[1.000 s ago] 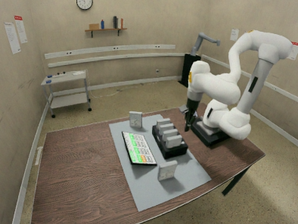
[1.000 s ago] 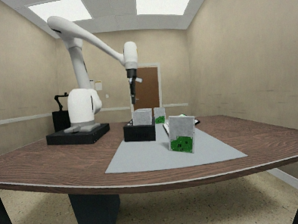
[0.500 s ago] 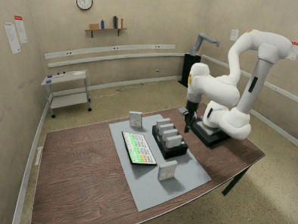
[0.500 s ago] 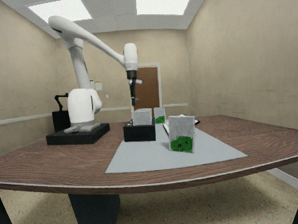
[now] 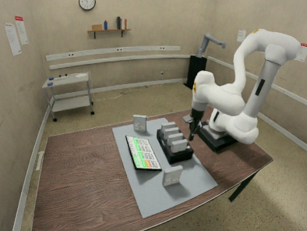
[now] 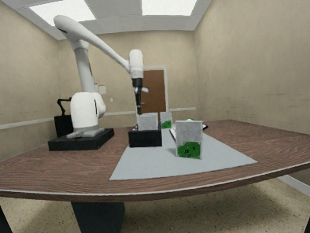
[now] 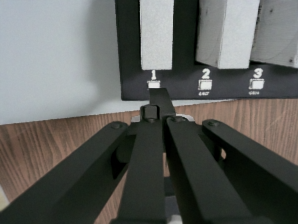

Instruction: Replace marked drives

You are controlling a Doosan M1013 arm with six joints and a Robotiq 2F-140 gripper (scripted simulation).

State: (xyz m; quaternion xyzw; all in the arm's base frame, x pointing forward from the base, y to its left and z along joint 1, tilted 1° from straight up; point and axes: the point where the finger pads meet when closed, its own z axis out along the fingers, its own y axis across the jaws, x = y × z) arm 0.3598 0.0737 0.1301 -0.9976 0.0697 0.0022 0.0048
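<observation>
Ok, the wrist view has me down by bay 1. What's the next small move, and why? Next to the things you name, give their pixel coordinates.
I'd ease the gripper (image 5: 191, 139) (image 6: 139, 113) (image 7: 157, 101) slightly toward the white square (image 7: 154, 85) under the "1", then lower it gently, if bay 1 is the marked one. Its fingers are shut, the tips appear just off that square, and the exterior view shows them above the dock (image 5: 177, 157) (image 6: 145, 138) (image 7: 131, 89).

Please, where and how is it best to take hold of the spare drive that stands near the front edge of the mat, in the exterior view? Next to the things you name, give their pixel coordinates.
Probably come from straight above, jaws closing on the two broad faces near the top: the spare drive (image 5: 172, 175) (image 6: 189, 135) stands upright, thin, its upper part free.
</observation>
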